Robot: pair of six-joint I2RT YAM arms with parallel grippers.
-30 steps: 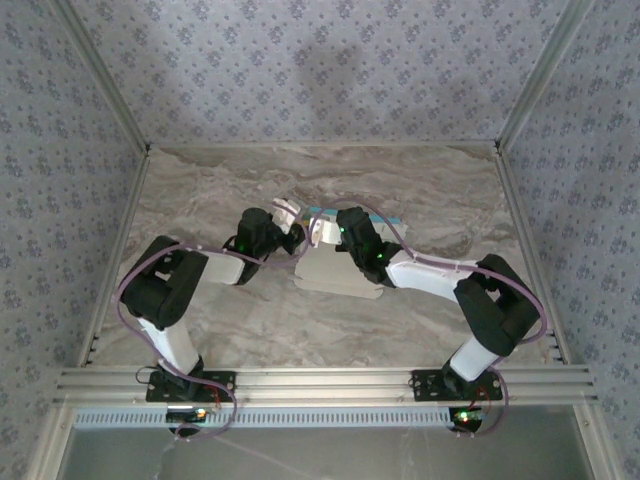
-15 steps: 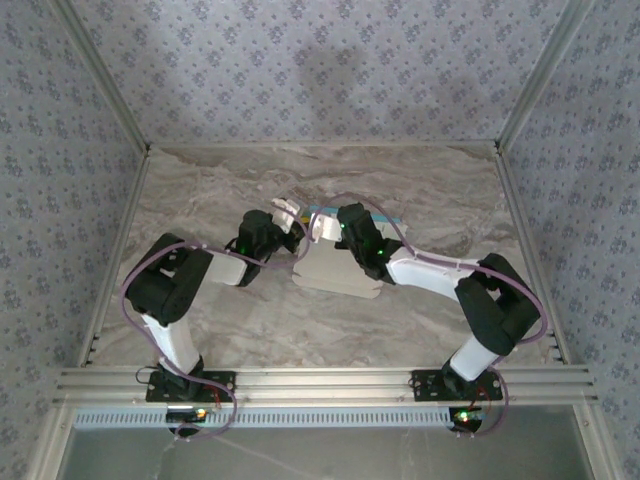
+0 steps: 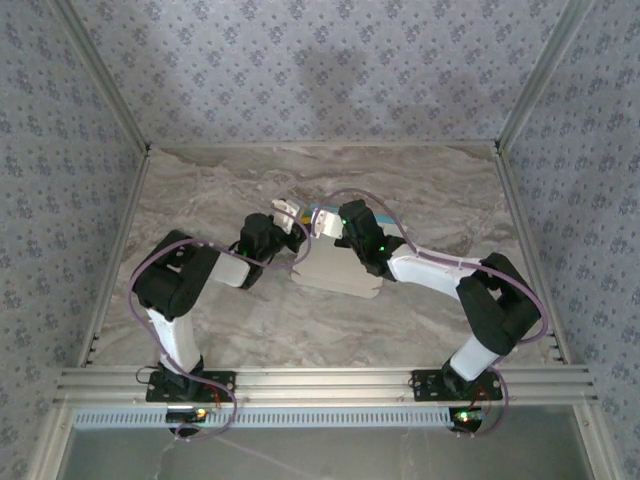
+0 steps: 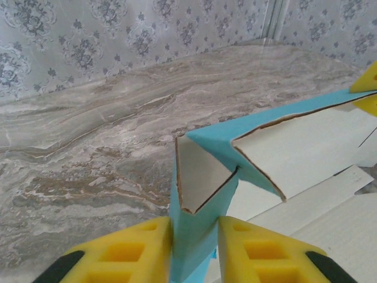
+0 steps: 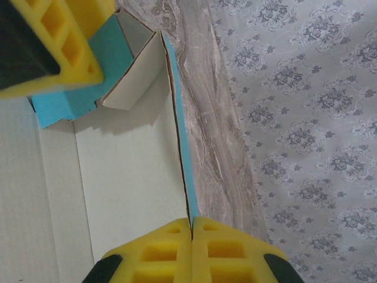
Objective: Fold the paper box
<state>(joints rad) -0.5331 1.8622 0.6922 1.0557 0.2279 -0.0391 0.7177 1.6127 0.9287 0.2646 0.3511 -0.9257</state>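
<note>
The left gripper [image 4: 194, 239] pinches an upright blue corner flap of the paper box [image 3: 335, 270]. The box is thin cardboard, pale beige inside and light blue outside, and lies mid-table between the arms. It seems light and easily creased, so it is best held near the folds. The right gripper [image 5: 192, 233] has its jaws pressed on the far wall. On the grey marble table [image 3: 200, 190], the close grippers may hinder each other.

Both arms bent, elbows splayed outward. Left gripper [image 4: 194, 231] points toward 2 o'clock, pads clamped on a wall of the paper box [image 4: 213, 147]. Right gripper [image 5: 192, 229] points toward 10 o'clock, pads pinched together on a thin wall edge.
</note>
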